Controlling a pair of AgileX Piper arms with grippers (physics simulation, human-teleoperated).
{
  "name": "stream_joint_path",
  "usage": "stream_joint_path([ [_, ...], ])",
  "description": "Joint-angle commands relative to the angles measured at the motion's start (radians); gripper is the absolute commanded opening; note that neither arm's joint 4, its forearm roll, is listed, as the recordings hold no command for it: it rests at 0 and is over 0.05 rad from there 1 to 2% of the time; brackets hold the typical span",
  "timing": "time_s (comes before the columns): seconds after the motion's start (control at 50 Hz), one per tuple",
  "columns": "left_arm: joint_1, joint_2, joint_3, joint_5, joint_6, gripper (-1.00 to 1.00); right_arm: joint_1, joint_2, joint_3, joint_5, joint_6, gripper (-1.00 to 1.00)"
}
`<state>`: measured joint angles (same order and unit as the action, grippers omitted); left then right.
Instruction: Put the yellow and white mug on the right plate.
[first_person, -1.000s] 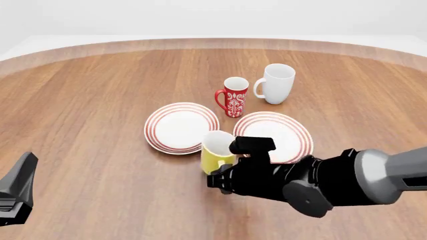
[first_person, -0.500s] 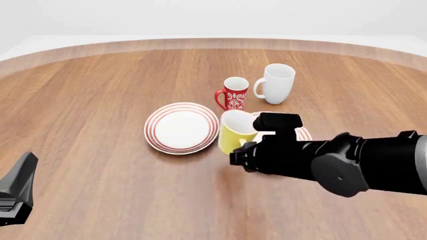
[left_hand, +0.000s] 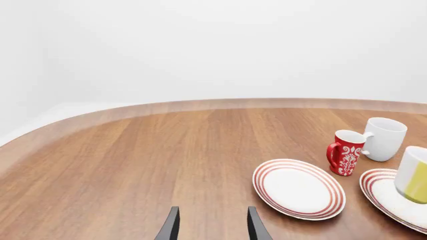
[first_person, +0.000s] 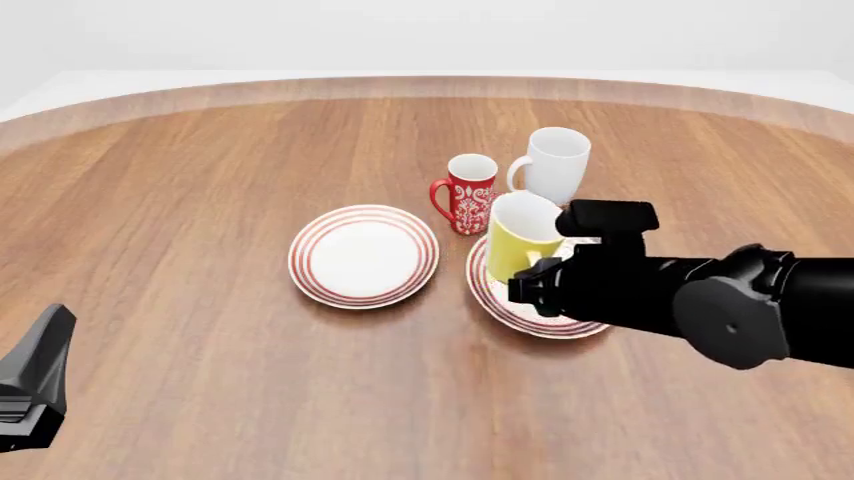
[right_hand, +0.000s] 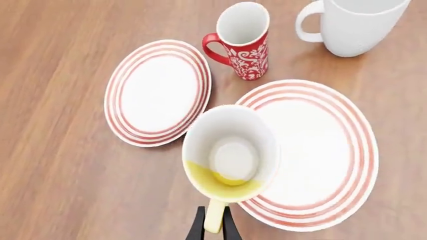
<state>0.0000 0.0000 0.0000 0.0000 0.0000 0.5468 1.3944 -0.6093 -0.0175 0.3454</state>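
Observation:
The yellow and white mug (first_person: 518, 238) is held by its handle in my right gripper (first_person: 531, 284), which is shut on it. The mug hangs slightly tilted over the left part of the right plate (first_person: 489, 288), a white plate with red rings. In the right wrist view the mug (right_hand: 230, 152) shows its white inside, my gripper (right_hand: 213, 224) pinches the yellow handle, and the plate (right_hand: 320, 150) lies under and beside it. My left gripper (left_hand: 212, 226) is open and empty, low at the near left, far from the mug (left_hand: 417, 175).
The look-alike left plate (first_person: 363, 254) lies just left of the right one. A red patterned mug (first_person: 469, 193) and a taller white mug (first_person: 554, 166) stand close behind the right plate. The table's curved far edge (first_person: 427, 88) runs across the back.
My right gripper has carried the yellow mug up and to the right, from the table in front of the plates to over the right plate. The left arm has not moved.

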Motion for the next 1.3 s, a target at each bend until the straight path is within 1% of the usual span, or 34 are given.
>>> stream_joint_path([
  [0.02,0.0,0.0,0.0,0.0,0.0,1.0,-0.078,0.014,0.022,-0.039,-0.047,-1.0],
  [0.16,0.0,0.0,0.0,0.0,0.0,1.0,-0.114,0.045,0.034,-0.088,-0.08,-1.0],
  [0.18,0.0,0.0,0.0,0.0,0.0,1.0,-0.135,0.031,0.04,-0.089,-0.088,-1.0],
  [0.2,0.0,0.0,0.0,0.0,0.0,1.0,-0.135,0.05,0.044,-0.112,-0.089,-1.0],
  [0.26,0.0,0.0,0.0,0.0,0.0,1.0,-0.135,0.065,0.04,-0.134,-0.099,-1.0],
  [0.46,0.0,0.0,0.0,0.0,0.0,1.0,-0.159,0.087,0.041,-0.183,-0.12,-1.0],
  [0.5,0.0,0.0,0.0,0.0,0.0,1.0,-0.169,0.091,0.044,-0.194,-0.139,-1.0],
  [0.62,0.0,0.0,0.0,0.0,0.0,1.0,-0.188,0.143,0.058,-0.249,-0.137,-1.0],
  [0.8,0.0,0.0,0.0,0.0,0.0,1.0,-0.207,0.167,0.077,-0.287,-0.138,-1.0],
  [0.98,0.0,0.0,0.0,0.0,0.0,1.0,-0.218,0.188,0.082,-0.309,-0.144,-1.0],
  [1.12,0.0,0.0,0.0,0.0,0.0,1.0,-0.213,0.194,0.06,-0.287,-0.152,-1.0],
  [1.3,0.0,0.0,0.0,0.0,0.0,1.0,-0.207,0.198,0.057,-0.283,-0.151,-1.0],
])
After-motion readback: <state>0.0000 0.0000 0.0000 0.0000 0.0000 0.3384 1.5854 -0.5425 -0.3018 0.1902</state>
